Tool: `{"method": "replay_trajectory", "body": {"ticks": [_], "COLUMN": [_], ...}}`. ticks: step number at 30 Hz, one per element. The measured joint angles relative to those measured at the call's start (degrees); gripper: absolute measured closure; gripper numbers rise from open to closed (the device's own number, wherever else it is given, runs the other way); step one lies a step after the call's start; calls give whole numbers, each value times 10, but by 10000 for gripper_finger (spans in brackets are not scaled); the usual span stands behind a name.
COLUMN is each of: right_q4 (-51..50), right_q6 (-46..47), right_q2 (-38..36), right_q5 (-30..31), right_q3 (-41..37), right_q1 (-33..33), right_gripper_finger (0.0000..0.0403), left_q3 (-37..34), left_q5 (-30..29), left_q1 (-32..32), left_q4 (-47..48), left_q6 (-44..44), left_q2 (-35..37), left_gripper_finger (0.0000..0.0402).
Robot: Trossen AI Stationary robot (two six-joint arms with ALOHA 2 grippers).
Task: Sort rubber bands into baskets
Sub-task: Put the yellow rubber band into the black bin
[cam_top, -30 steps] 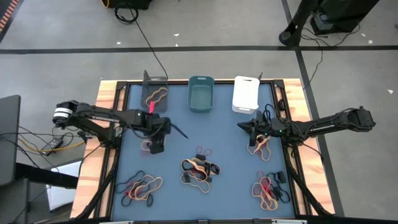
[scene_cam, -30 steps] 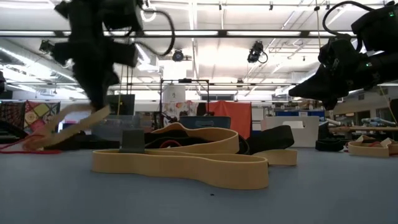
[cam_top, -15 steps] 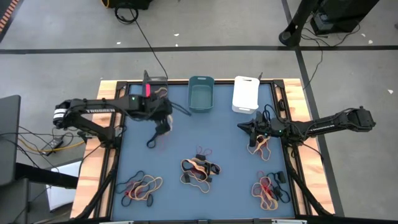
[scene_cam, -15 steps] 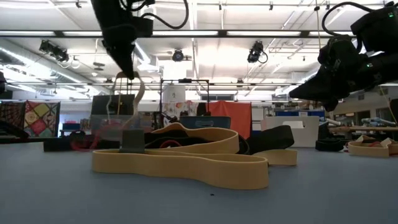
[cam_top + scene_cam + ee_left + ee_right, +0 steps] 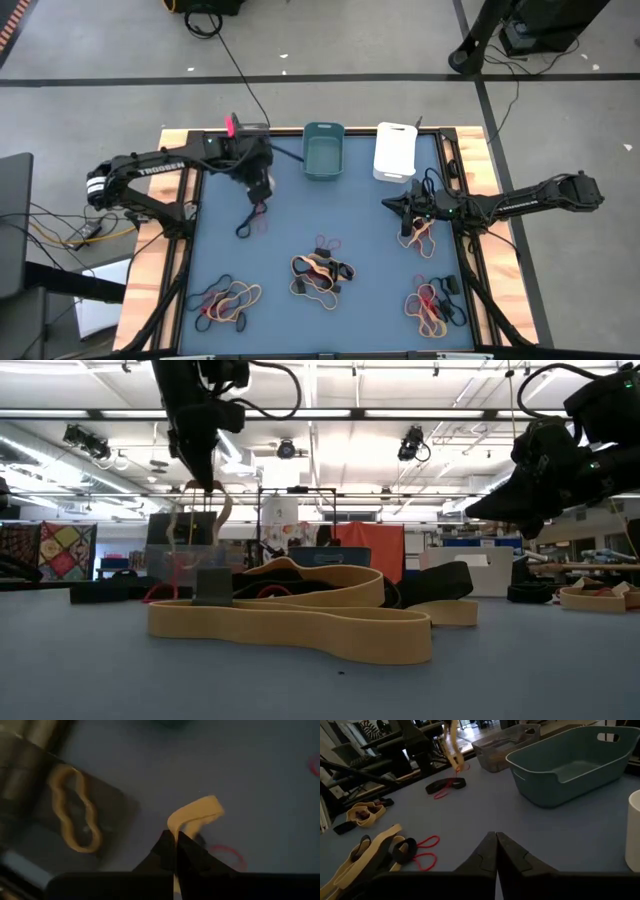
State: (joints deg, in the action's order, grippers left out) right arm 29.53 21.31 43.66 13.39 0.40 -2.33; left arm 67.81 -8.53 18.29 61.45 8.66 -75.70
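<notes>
Blue worktop (image 5: 330,220) fills mid-frame; at its upper left the left hand (image 5: 260,188), clamped on a tan rubber band (image 5: 196,815), hangs beside the dark grey basket (image 5: 250,150), likely to drop it there. Right hand (image 5: 390,203), pressed together, waits right of centre.

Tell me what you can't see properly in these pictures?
- Inside of the white plastic basket: high view shows only white; right wrist view cuts it off at the edge.
- Small heaps of thin rubber bands: high view, too tiny to count.
- Dark grey plastic basket: left wrist view, blurred.
</notes>
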Motion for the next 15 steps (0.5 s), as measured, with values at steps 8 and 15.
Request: {"method": "replay_trajectory", "body": {"ticks": [8,15], "right_q4": [-2,0], "right_q6": [2,10], "right_q2": [0,0], "right_q5": [-2,-2], "right_q3": [0,0], "right_q1": [1,1], "right_gripper_finger": [394,384], "left_q3": [0,-5], "left_q5": [92,57], "left_q1": [-81,-138], "left_q4": [146,150], "left_q6": [78,129], "left_q2": [4,37], "left_gripper_finger": [396,396]}}
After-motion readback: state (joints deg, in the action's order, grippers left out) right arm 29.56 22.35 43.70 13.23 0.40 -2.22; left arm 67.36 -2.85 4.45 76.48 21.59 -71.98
